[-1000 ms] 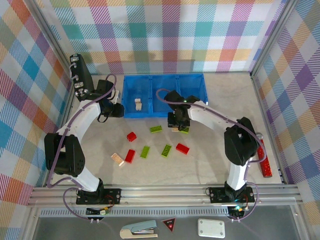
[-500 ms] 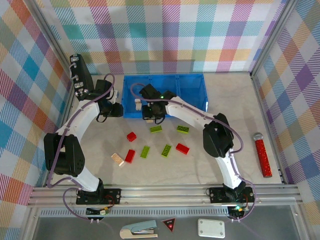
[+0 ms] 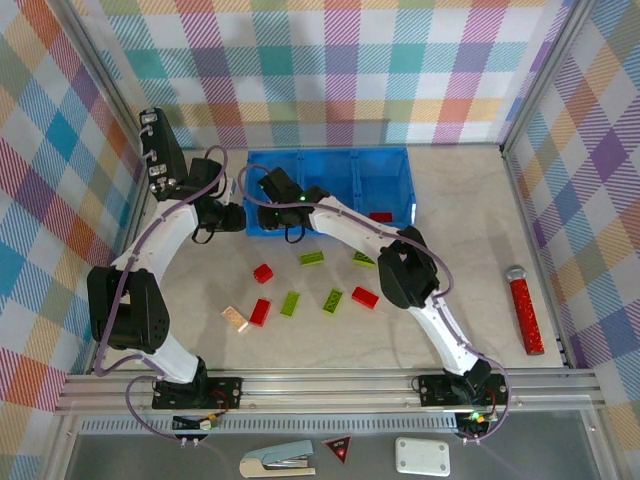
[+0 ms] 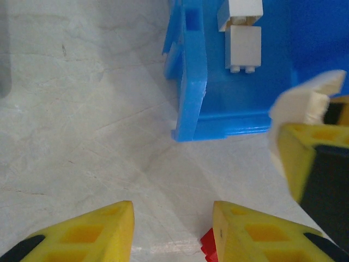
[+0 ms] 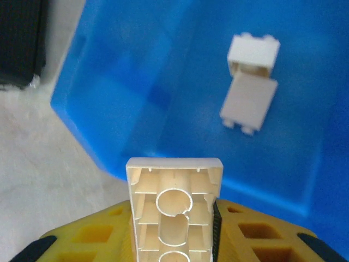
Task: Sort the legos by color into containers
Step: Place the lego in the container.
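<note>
My right gripper (image 3: 290, 228) (image 5: 174, 218) is shut on a cream lego (image 5: 174, 204), hollow underside up, at the front left corner of the blue containers tray (image 3: 330, 158) (image 5: 109, 109). Two cream legos (image 5: 250, 82) (image 4: 244, 38) lie in its left compartment. A red lego (image 3: 381, 216) lies in the right compartment. My left gripper (image 3: 235, 218) (image 4: 172, 218) stands open just left of the tray, well above bare table, a red lego (image 4: 207, 245) peeking past its right finger. Red (image 3: 263, 273), green (image 3: 312, 259) and cream (image 3: 235, 319) legos lie loose on the table.
More loose legos sit mid-table: green (image 3: 364, 260), (image 3: 290, 304), (image 3: 333, 300), red (image 3: 260, 312), (image 3: 365, 297). A long red glittery stick (image 3: 526, 310) lies at the right. The right arm's forearm (image 3: 350, 222) crosses the tray's front. Checked walls enclose the table.
The right arm has swung left from beside the green legos to the tray's left compartment, carrying the cream lego. The left arm has stayed still.
</note>
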You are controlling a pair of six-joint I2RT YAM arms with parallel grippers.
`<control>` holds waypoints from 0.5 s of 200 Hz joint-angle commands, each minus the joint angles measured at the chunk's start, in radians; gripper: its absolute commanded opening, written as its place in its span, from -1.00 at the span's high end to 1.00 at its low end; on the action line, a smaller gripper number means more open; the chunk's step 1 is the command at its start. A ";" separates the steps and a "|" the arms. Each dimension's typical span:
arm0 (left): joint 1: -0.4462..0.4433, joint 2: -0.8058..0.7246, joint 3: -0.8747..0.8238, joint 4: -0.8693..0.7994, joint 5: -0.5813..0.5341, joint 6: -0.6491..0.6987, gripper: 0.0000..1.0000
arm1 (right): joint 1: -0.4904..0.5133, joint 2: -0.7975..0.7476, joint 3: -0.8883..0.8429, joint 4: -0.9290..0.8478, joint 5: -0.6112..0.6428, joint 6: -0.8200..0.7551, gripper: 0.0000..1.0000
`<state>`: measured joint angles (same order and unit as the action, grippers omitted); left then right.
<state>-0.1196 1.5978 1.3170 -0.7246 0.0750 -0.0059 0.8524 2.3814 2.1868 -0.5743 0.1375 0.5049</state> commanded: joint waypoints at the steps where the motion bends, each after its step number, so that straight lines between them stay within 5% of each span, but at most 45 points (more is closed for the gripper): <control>1: 0.011 -0.023 -0.009 0.015 0.014 -0.012 0.15 | 0.004 0.069 0.100 0.050 0.025 -0.024 0.27; 100: 0.011 -0.024 -0.011 0.020 0.034 -0.017 0.16 | 0.004 0.183 0.229 0.056 0.058 0.002 0.14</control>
<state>-0.1188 1.5974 1.3170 -0.7036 0.0883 -0.0109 0.8524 2.5580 2.3734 -0.5392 0.1875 0.5003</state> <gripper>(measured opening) 0.423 0.413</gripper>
